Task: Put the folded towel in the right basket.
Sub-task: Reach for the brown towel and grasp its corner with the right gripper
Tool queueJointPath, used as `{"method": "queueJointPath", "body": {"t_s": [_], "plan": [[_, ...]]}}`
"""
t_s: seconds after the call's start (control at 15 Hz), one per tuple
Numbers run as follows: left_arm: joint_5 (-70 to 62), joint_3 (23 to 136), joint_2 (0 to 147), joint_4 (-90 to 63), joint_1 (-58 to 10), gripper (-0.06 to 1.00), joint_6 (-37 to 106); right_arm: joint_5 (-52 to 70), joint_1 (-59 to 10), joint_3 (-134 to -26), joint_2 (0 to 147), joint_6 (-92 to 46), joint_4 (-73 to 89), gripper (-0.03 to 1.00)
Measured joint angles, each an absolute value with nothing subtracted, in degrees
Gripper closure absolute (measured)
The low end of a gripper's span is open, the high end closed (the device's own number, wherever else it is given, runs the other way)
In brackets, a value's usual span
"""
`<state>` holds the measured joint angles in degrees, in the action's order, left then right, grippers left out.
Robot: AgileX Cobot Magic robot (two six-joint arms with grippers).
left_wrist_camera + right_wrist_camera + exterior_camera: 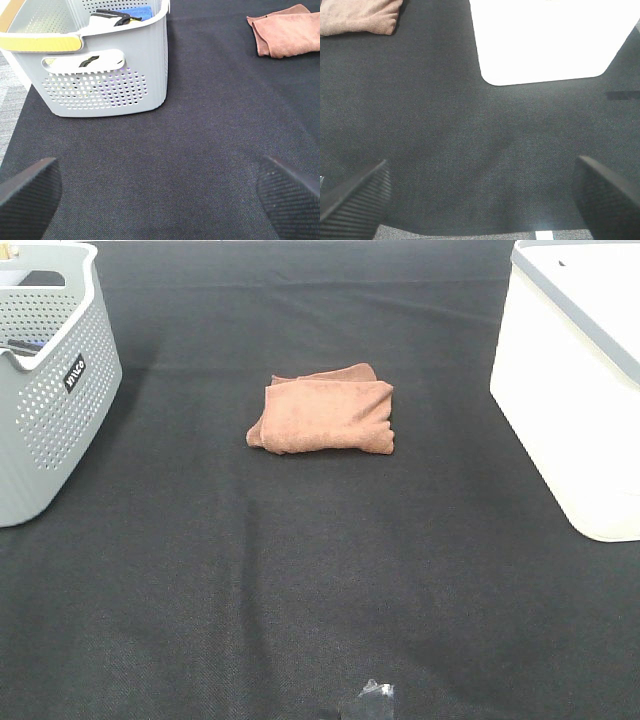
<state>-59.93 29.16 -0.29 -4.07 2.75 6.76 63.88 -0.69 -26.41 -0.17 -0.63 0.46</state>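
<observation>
A folded brown towel [323, 413] lies in the middle of the black table cloth; it also shows in the left wrist view [287, 33] and the right wrist view [359, 16]. The right basket [577, 370] is white and stands at the right edge; its wall shows at the upper right of the right wrist view [547, 40]. Neither gripper shows in the exterior high view. My left gripper [160, 192] is open and empty above bare cloth, well short of the towel. My right gripper [480, 192] is open and empty above bare cloth, near the white basket.
A grey perforated basket [50, 370] holding several items stands at the left edge, close in the left wrist view [95, 65]. A small clear bit [375, 700] lies at the cloth's front edge. The black cloth [320, 570] covers the table.
</observation>
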Motion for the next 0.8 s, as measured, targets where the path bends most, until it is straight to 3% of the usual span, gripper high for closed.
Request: {"method": "queueJointPath", "body": {"t_s": [0.8], "plan": [[-59.93,29.16,-0.29,-4.07,2.75,-0.04,6.76,63.88,-0.69,-26.41,-0.17,-0.63,0.46,0.02]]}}
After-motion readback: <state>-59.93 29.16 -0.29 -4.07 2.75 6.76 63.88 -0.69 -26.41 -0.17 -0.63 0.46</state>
